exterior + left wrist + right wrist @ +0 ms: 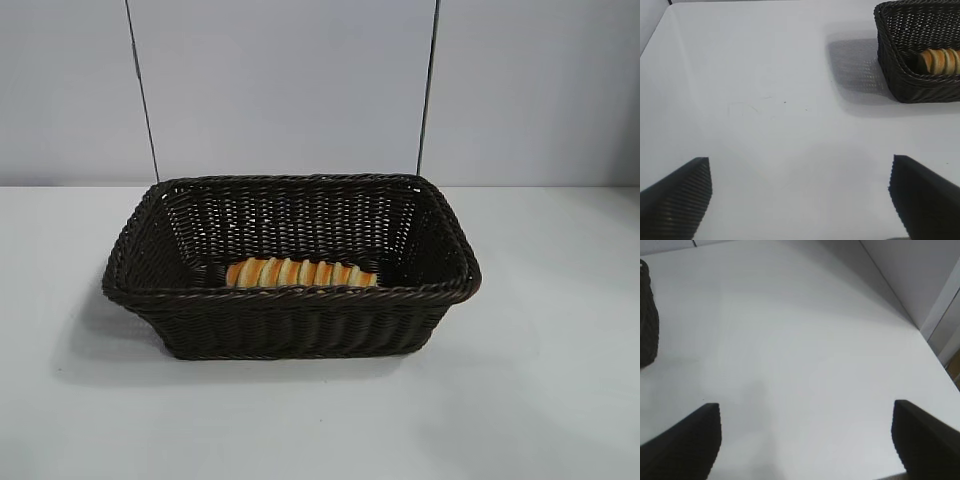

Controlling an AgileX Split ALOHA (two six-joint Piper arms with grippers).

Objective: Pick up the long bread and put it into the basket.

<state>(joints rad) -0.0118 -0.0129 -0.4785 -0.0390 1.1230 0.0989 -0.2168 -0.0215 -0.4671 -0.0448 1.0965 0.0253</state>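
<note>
The bread [300,273] is lying inside the basket [290,325], along its near wall, resting flat on the woven floor, while both my sets of fingers are standing wide open and holding nothing. My left fingers [800,200] are hanging over bare worktop [765,100], well apart from the basket, whose corner and one end of the loaf are showing in the left wrist view. My right fingers [805,440] are also gaping over bare worktop on the other side, with only a sliver of the basket's wall in sight. Judging by how things lie, the placing is done and what is left is parking cleanly: I am thinking the good way is keeping both arms off the braided rim, so nothing is nudging the basket or tipping the loaf, and leaving the fingers spread.
</note>
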